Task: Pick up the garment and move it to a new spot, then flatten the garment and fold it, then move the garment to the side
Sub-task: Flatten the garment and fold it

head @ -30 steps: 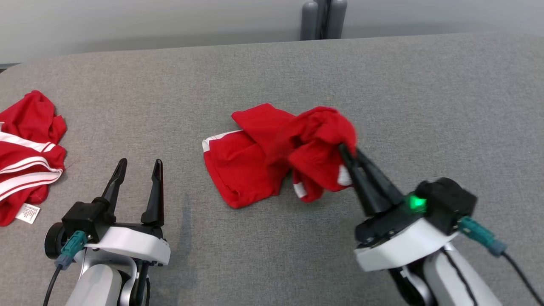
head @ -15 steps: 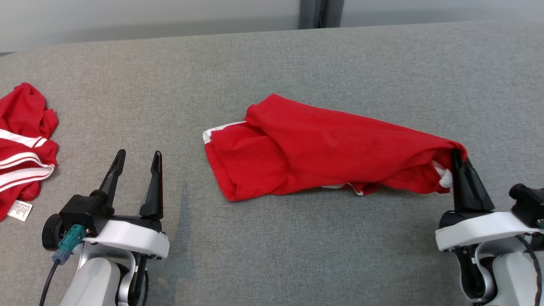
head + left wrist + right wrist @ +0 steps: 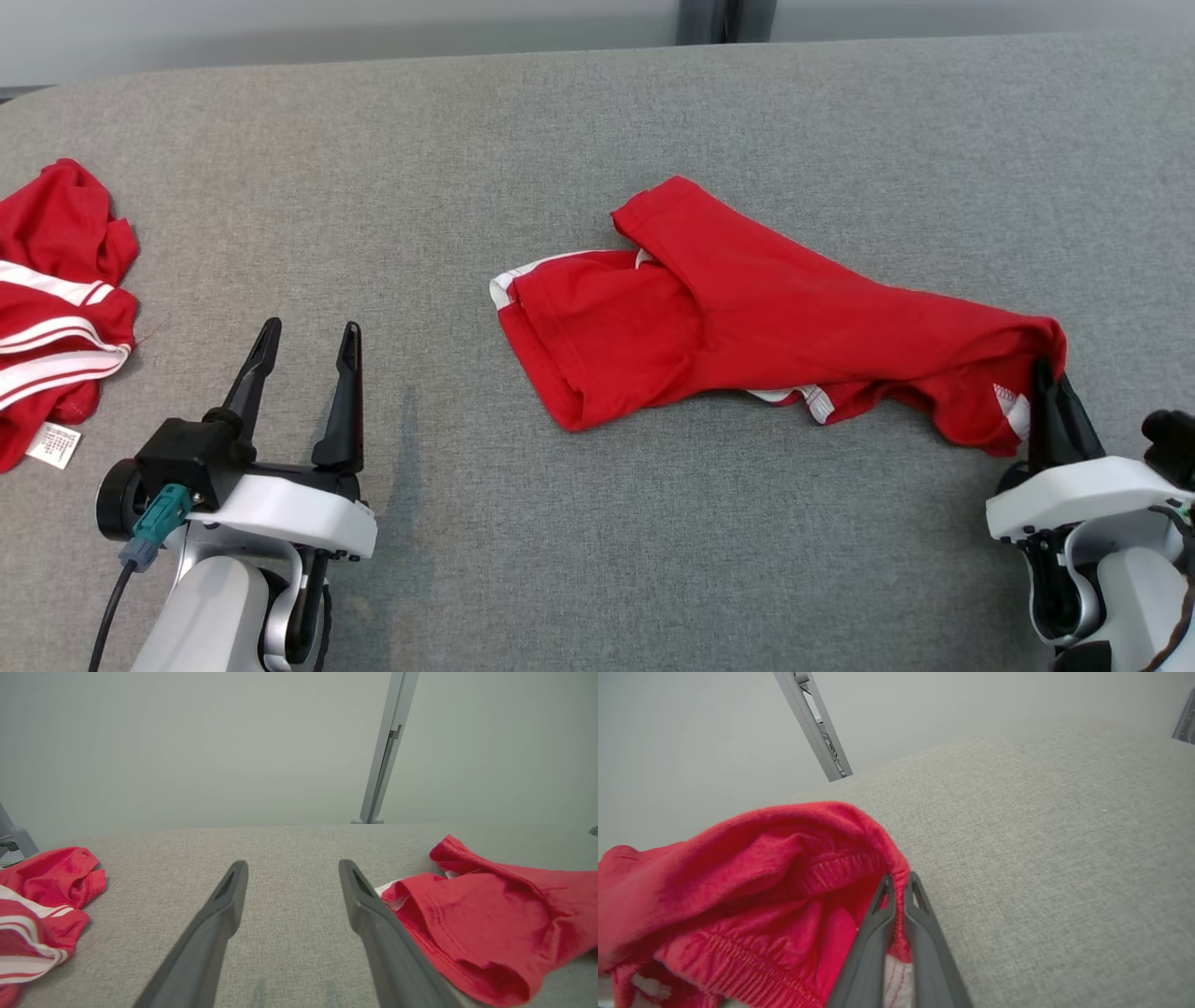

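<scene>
The garment (image 3: 747,317), red with white trim, lies stretched across the middle and right of the head view on the grey bench (image 3: 597,560). One end is bunched at centre and the other is drawn out toward the right edge. There the right pincer (image 3: 1042,371) has its fingers pressed together on the elastic hem, with a fold of red cloth caught between them; the right wrist view shows this plainly. The left pincer (image 3: 311,327) stands spread wide at lower left, holding nothing, well apart from the cloth. I'd say the job is in its early part. The piece is gripped and pulled long, but it is creased and doubled over itself. Flattening, folding and setting aside all remain. Another red striped garment (image 3: 56,317) sits heaped at the far left edge.
</scene>
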`<state>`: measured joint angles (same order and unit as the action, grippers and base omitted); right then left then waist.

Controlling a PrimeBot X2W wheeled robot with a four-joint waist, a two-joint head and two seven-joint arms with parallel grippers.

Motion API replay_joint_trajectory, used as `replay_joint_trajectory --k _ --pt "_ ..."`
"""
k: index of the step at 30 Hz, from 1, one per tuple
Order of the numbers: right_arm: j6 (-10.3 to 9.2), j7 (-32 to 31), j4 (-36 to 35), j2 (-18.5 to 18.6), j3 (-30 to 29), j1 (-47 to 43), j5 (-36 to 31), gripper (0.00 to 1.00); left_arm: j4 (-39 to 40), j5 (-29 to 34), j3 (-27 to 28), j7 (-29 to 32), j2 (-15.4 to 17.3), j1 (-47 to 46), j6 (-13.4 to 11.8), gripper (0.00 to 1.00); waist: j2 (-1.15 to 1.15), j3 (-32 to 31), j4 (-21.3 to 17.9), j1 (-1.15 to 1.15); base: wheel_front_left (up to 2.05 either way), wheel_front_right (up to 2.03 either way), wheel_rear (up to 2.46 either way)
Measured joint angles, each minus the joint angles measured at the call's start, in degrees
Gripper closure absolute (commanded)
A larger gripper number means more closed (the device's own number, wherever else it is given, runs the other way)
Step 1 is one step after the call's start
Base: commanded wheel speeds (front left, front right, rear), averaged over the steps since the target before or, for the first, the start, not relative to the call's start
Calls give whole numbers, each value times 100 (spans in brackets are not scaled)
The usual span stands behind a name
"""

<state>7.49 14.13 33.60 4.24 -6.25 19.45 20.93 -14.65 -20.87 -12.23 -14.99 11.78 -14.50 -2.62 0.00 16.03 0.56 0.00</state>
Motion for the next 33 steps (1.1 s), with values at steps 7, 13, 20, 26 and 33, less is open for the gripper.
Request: replay_joint_trajectory --k 7,13,20,26,33 --pt "0 80 -809 14 289 -45 -147 0 -33 8 38 0 -9 27 0 0 0 -139 -17 0 0 0 0" --pt "0 87 -1744 9 549 -432 -619 0 -42 8 69 0 -8 152 -3 0 0 -324 -63 0 0 0 0" --pt "0 -69 -2204 -25 860 -936 -1068 0 -64 7 47 0 -20 320 -3 0 0 -551 -82 0 0 0 0" --pt "0 -241 -2454 -80 880 -1330 -1124 0 -73 -38 40 0 -29 554 -47 0 0 -711 -106 0 0 0 0" --pt "0 -311 -2608 -112 832 -1449 -1068 0 -31 -45 -5 31 -27 655 -90 0 0 -750 -106 0 0 0 0"
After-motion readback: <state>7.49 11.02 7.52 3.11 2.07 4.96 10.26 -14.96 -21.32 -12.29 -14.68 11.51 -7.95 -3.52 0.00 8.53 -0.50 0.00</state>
